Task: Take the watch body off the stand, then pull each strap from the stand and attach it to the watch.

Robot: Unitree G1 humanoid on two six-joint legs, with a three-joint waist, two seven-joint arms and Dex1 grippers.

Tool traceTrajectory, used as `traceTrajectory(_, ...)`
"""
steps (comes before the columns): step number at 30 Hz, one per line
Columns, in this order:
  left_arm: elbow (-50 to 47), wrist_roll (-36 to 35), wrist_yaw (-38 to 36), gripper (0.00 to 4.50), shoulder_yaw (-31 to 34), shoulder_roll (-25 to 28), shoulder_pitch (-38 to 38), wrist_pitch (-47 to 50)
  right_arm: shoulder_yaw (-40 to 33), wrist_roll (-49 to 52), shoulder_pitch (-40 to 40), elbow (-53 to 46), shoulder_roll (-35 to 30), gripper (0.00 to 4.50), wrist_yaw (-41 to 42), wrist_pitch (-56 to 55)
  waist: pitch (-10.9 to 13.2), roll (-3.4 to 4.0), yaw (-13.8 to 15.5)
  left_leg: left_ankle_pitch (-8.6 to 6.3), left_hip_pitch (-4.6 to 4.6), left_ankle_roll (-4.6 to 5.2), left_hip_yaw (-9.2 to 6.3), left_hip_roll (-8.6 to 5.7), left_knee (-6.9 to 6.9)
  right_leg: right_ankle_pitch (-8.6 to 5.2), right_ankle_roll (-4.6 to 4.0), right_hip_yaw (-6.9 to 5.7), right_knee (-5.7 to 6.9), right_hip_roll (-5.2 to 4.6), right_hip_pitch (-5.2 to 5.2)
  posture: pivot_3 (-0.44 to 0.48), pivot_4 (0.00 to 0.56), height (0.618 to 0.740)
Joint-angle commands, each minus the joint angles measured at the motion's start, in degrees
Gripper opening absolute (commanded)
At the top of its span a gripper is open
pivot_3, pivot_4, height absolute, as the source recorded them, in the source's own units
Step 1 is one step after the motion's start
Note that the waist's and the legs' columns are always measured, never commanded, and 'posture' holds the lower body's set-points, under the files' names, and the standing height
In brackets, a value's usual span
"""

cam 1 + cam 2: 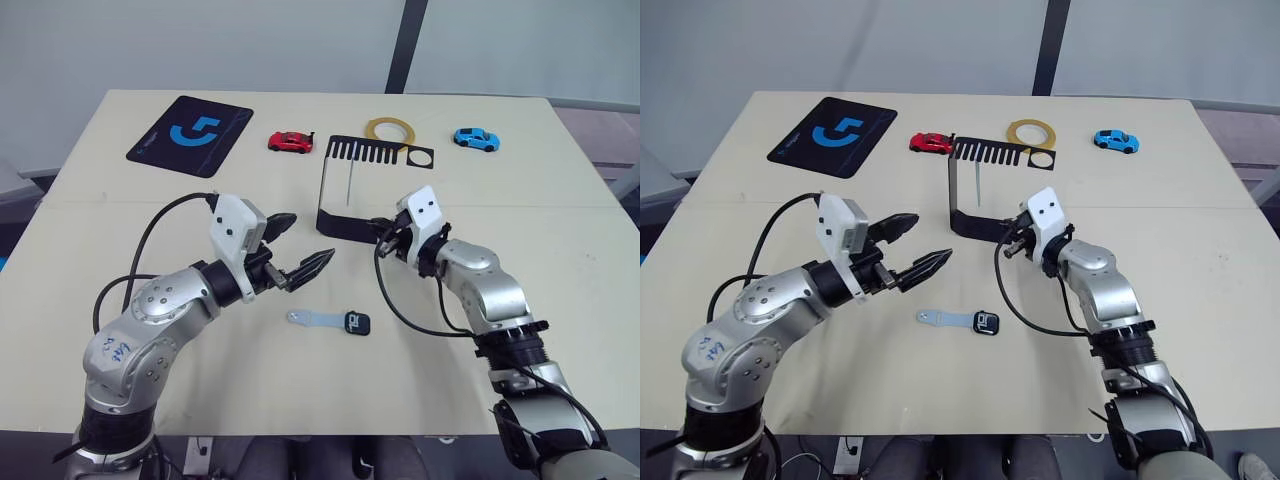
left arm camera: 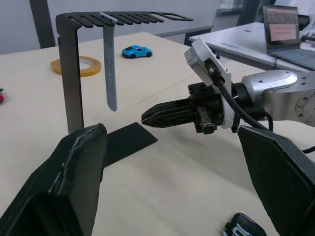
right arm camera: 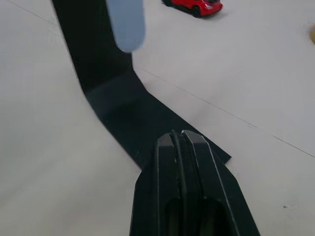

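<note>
The black watch body lies flat on the table with one pale grey-blue strap joined to its left side. Behind it stands the black stand, and a second strap hangs from the stand's slotted top plate. My left gripper hovers open and empty, left of the stand and above the watch. My right gripper is shut on nothing, its tip at the right end of the stand's base. The hanging strap's tip shows beyond the base.
At the back of the table sit a black mouse pad with a blue logo, a red toy car, a yellow tape roll and a blue toy car. A laptop rests on another table beyond.
</note>
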Motion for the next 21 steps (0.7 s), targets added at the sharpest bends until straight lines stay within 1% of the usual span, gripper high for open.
traceTrajectory(1, -0.67, 2.98, 2.11, 4.50, -2.23, -1.84, -2.21, -1.71, -0.44, -1.70, -2.66, 4.53, 1.55, 0.03, -0.53, -3.78, 0.00, 0.00, -0.27, 0.00, 0.00, 0.00, 0.00, 0.00, 0.00, 0.00, 0.00, 0.01, 0.01, 0.00, 0.00, 0.000, 0.150, 0.732)
traceTrajectory(5, 0.99, 6.70, 4.70, 4.50, -5.20, -5.16, -3.27, -3.10, -0.54, -3.07, -4.21, 9.28, 2.92, 0.03, -0.57, -5.77, 0.00, 0.00, -0.87, 0.00, 0.00, 0.00, -0.01, 0.01, -0.04, 0.00, 0.00, -0.01, 0.01, 0.00, 0.00, 0.000, 0.150, 0.732)
traceTrajectory(10, 4.28, 13.64, 8.73, 4.50, -9.10, -9.02, -5.16, -5.45, 0.19, -4.34, -4.85, 12.24, 3.96, 0.03, -0.44, -4.12, 0.00, 0.01, -0.94, 0.00, 0.01, -0.01, 0.00, 0.04, -0.04, 0.00, 0.00, -0.01, 0.00, 0.02, 0.00, 0.000, 0.150, 0.732)
traceTrajectory(16, 10.96, 21.22, 13.07, 4.50, -12.88, -15.03, -8.85, -8.68, 0.27, -5.02, -4.63, 12.76, 4.67, 0.03, -0.65, -2.80, -0.01, 0.02, -0.90, 0.00, 0.03, -0.01, 0.00, 0.04, -0.03, 0.00, 0.00, -0.01, 0.01, 0.01, 0.01, 0.000, 0.150, 0.732)
traceTrajectory(21, 16.56, 25.31, 15.18, 4.50, -13.39, -19.16, -10.92, -11.43, 0.44, -5.05, -4.01, 11.48, 4.87, 0.03, -0.57, -1.96, -0.01, 0.02, -0.90, 0.00, 0.02, -0.01, 0.02, 0.05, -0.03, 0.00, 0.00, -0.01, 0.01, 0.02, 0.01, 0.000, 0.150, 0.732)
